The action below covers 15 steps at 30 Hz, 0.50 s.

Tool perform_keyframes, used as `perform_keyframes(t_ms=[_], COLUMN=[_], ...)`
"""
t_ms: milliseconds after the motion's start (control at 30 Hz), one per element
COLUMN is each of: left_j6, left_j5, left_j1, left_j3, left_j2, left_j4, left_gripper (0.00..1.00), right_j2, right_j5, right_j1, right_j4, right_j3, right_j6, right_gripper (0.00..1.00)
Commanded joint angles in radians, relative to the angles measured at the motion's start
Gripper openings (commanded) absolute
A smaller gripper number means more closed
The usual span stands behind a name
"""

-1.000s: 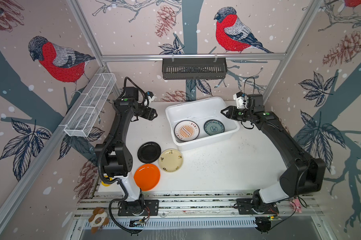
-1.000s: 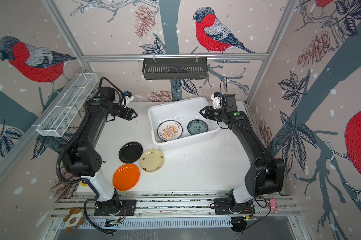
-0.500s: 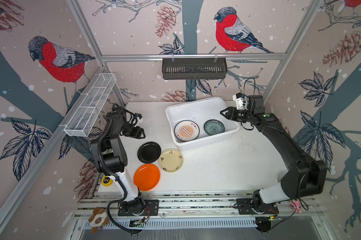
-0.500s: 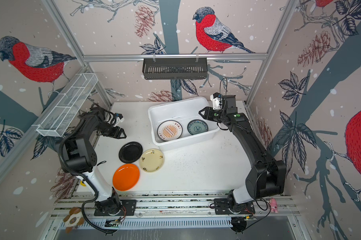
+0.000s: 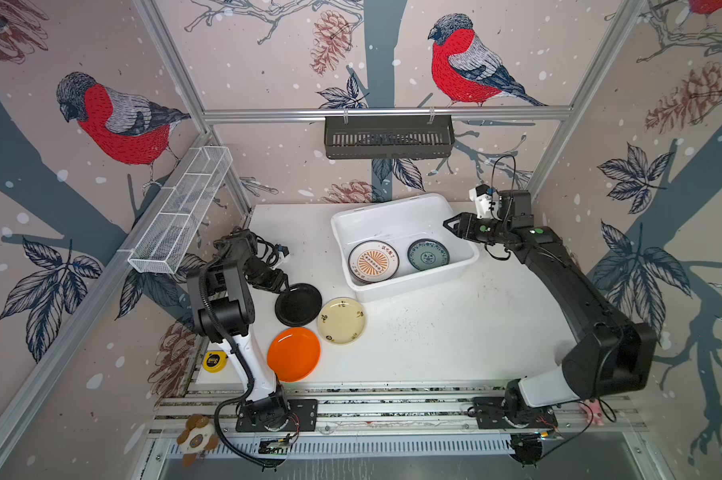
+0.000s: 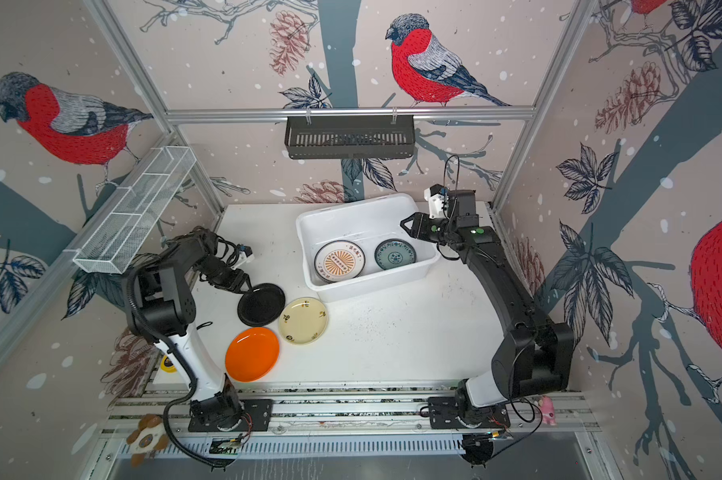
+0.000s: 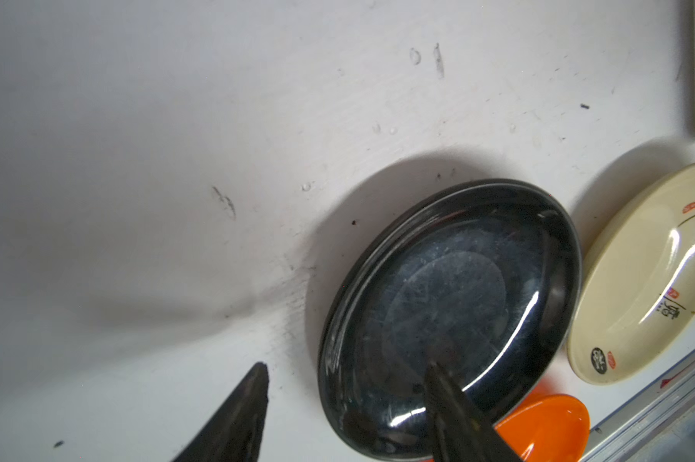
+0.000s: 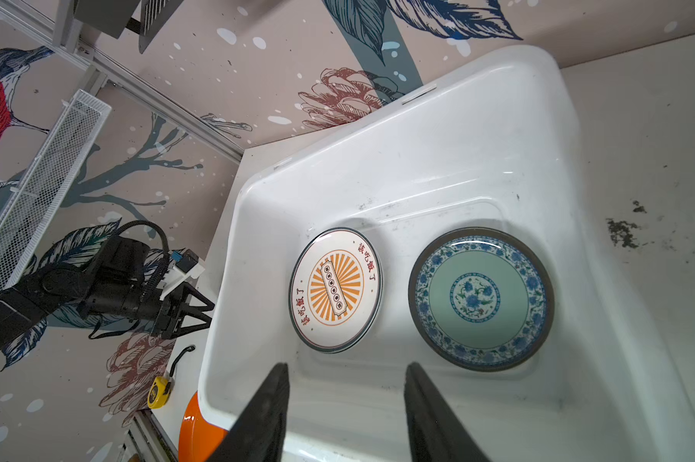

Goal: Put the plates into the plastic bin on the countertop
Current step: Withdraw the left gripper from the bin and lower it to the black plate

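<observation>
White plastic bin (image 5: pixel 394 204) stands at the back of the countertop (image 5: pixel 434 332) in both top views. A sunburst plate (image 5: pixel 374 261) and a teal plate (image 5: pixel 428 254) lie side by side on its floor. Black plate (image 5: pixel 299 304), cream plate (image 5: pixel 341 320) and orange plate (image 5: pixel 293 354) lie outside it, clustered front-left on the countertop. Left gripper (image 5: pixel 283 286) is at the black plate's rim. Right gripper (image 5: pixel 445 223) hangs over the bin's right end.

Left wrist view: fingers (image 7: pixel 242 408) apart, one over the black plate's well and one outside it, with the rim between them, not clamped. Whether either touches: cannot tell.

Right wrist view: fingers (image 8: pixel 270 404) apart, nothing between them; bin and both plates below.
</observation>
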Motion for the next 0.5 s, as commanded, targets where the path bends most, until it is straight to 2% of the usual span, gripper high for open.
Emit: perform_keyframes(t_ms=[0, 467], left_j6=[0.031, 0.056], left_j5=[-0.005, -0.011], left_j1=[0.004, 0.006], left_j3=[-0.002, -0.002], left_j2=[0.016, 0.058], left_j4=[-0.019, -0.033], left_gripper=[0.59, 0.43], right_j2=[-0.004, 0.016], right_j5=[-0.011, -0.017], right_j1=[-0.006, -0.019], right_j4=[0.002, 0.004], right_j3=[0.000, 0.005], right_j6=[-0.003, 0.003], right_gripper=[0.49, 0.48])
